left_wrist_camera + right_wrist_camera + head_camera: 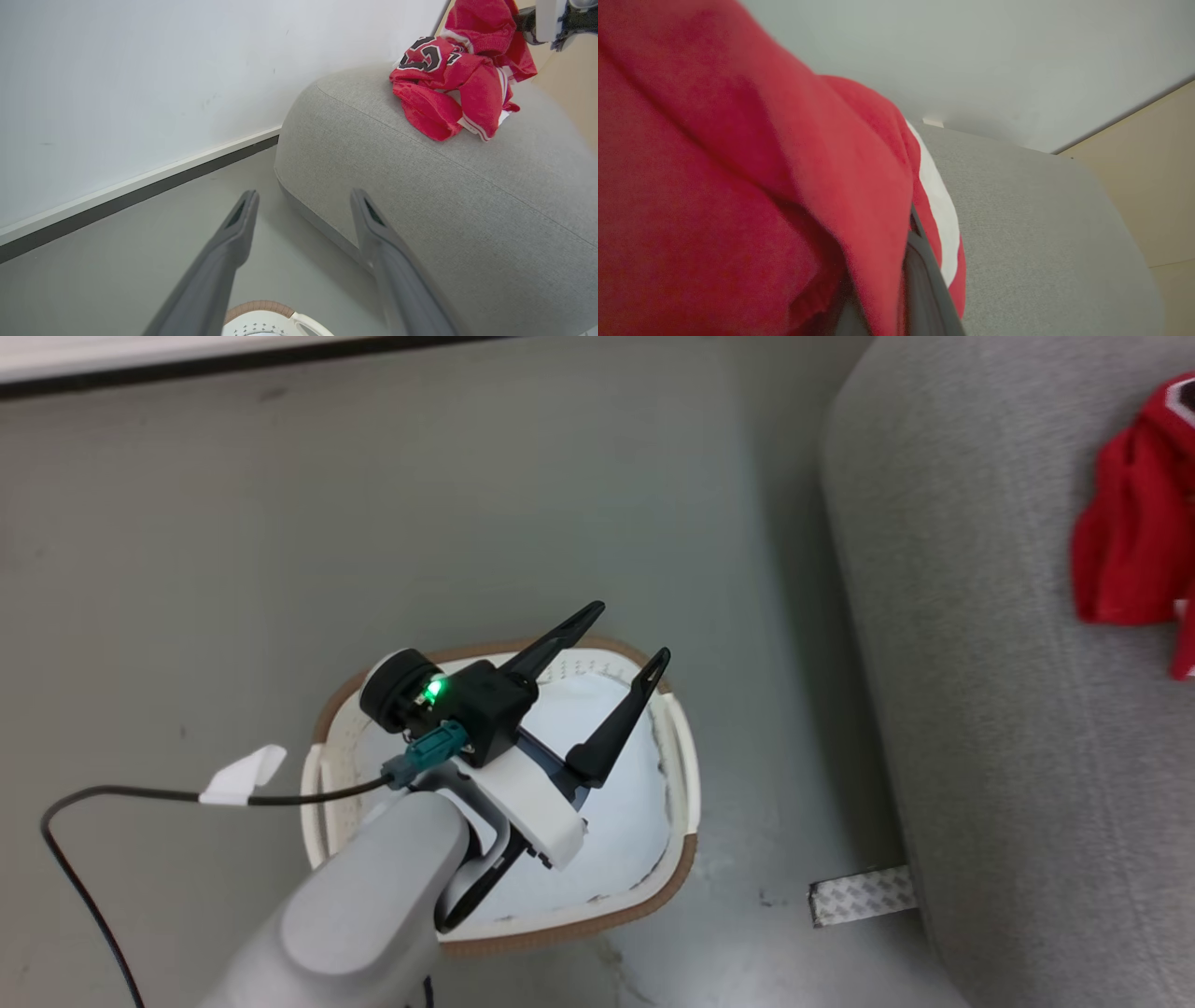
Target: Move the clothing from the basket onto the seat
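left hand (630, 633) wide, empty above basket (686, 859), no red inside | right hand (915, 252) pinched on clothing (448, 79), setting it on seat (420, 186), far right | release likely next

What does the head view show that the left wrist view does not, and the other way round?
Head view: the white inside of the basket, a black cable with a white tag, and a tape strip. Left wrist view: black numbers on the jersey, and the right gripper meeting the clothing. Both: the open left gripper, the basket rim, and the grey seat with red clothing on it.
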